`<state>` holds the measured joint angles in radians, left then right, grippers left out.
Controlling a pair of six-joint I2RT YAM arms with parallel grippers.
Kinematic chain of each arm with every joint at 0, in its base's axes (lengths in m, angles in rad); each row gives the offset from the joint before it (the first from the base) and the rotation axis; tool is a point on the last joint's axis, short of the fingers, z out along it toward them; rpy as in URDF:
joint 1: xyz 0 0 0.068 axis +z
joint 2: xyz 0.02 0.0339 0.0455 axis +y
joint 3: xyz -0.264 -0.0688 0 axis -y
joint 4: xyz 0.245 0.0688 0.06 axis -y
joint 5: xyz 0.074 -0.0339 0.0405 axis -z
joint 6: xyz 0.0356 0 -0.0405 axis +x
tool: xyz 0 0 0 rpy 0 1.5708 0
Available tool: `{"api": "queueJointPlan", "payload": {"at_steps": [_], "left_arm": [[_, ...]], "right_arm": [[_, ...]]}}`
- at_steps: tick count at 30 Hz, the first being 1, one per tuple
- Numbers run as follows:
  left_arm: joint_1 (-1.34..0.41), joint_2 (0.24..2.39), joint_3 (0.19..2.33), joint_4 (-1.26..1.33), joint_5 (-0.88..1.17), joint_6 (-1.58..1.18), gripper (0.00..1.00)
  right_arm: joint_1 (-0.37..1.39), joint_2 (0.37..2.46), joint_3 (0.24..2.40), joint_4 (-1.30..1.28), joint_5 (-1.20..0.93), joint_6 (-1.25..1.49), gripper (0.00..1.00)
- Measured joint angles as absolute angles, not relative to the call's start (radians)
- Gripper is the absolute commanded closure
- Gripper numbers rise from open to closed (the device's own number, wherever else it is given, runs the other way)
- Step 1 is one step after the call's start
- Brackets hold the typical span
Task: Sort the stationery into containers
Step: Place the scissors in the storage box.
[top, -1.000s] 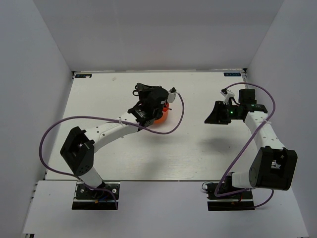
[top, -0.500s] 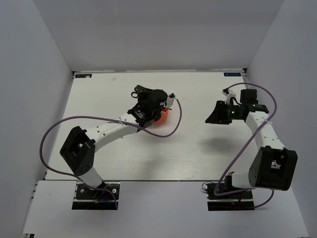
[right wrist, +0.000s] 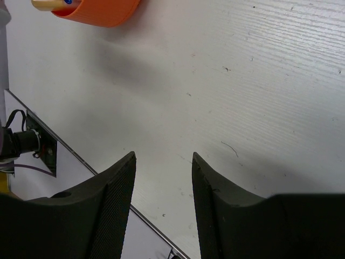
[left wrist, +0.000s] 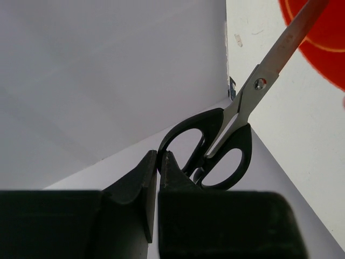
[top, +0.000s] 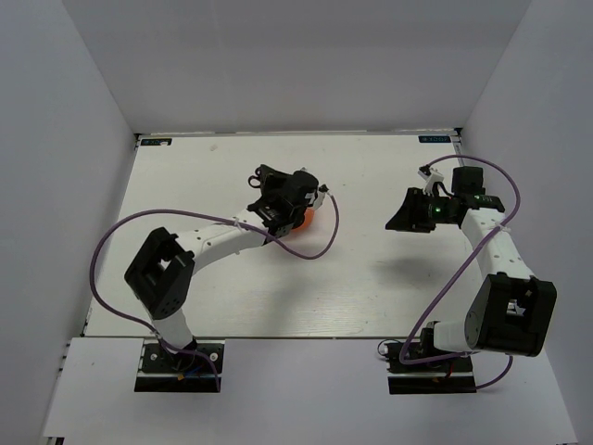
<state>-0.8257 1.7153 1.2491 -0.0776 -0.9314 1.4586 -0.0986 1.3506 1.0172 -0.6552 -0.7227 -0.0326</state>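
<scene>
My left gripper (left wrist: 158,156) is shut on the rim of one black handle loop of the scissors (left wrist: 215,148). The scissors' blades slant up and right, and their tips reach over the orange organiser (left wrist: 323,43). In the top view my left gripper (top: 269,185) hangs over the organiser (top: 304,221), hiding most of it. My right gripper (right wrist: 161,156) is open and empty above bare table; in the top view it (top: 400,215) sits far right of the organiser. The right wrist view shows the organiser's wall (right wrist: 102,13) with an orange-yellow marker end (right wrist: 51,4) sticking out. Pens, tube and eraser are hidden.
A purple cable (top: 324,232) loops from my left wrist across the table just right of the organiser. White walls enclose the table on three sides. The table's near edge and my left arm's base (right wrist: 32,143) show in the right wrist view.
My left gripper with the scissors has shifted slightly toward the near side and lower over the organiser, and the left arm's elbow has swung right. The right arm has not moved.
</scene>
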Motion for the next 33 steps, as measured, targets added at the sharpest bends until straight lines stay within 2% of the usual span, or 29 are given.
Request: {"api": "queueJointPlan", "payload": {"at_steps": [12,21,33], "left_arm": [[-0.836,1.795,1.235,0.075,-0.923,1.57,1.0],[-0.863,1.829,1.21,0.165,-0.923,1.633,0.83],[-0.892,1.829,1.197,0.252,-0.922,1.652,0.75]], "right_arm": [[-0.112,1.357,1.017,-0.656,-0.743,-0.033,0.5],[-0.123,1.363,1.017,-0.656,-0.755,-0.033,0.5],[-0.131,1.364,1.017,-0.656,-0.765,-0.032,0.5]]}}
